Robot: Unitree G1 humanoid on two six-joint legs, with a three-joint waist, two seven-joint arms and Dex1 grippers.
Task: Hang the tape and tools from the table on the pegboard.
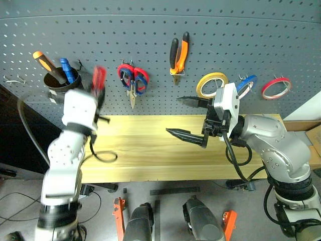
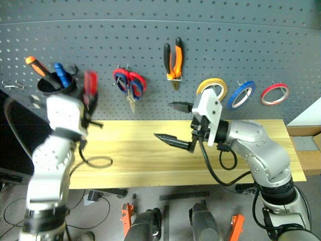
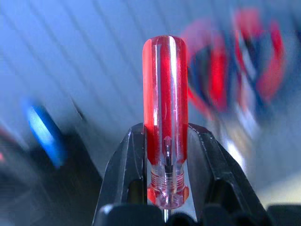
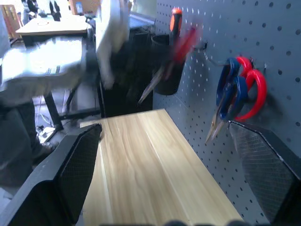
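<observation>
The left hand (image 3: 164, 188) is clamped on the red-handled screwdriver (image 3: 164, 117), its two black fingers (image 3: 124, 174) pressing the clear red handle near the collar, with the handle standing up between them. In the head views this hand is raised in front of the pegboard (image 1: 150, 40), the screwdriver blurred at about 2 o'clock from a black cup (image 1: 59, 83) that hangs on the board and holds an orange-handled tool (image 1: 44, 61) and a blue-handled tool (image 1: 66, 69). The right hand (image 1: 183, 116) hovers over the table (image 1: 150, 150) with its fingers spread wide apart and nothing between them, pointing across toward the robot's left. On the board, at about 10 o'clock from the right hand, hang two scissors (image 1: 133, 80), red and dark blue handles overlapping on one hook. The pliers (image 1: 179, 52) hang at 11 o'clock from it. To the right of the pliers hang the yellow tape (image 1: 210, 84), the blue tape (image 1: 247, 85) and the red tape (image 1: 276, 88) in a row. The wood tabletop lies bare of tools.
</observation>
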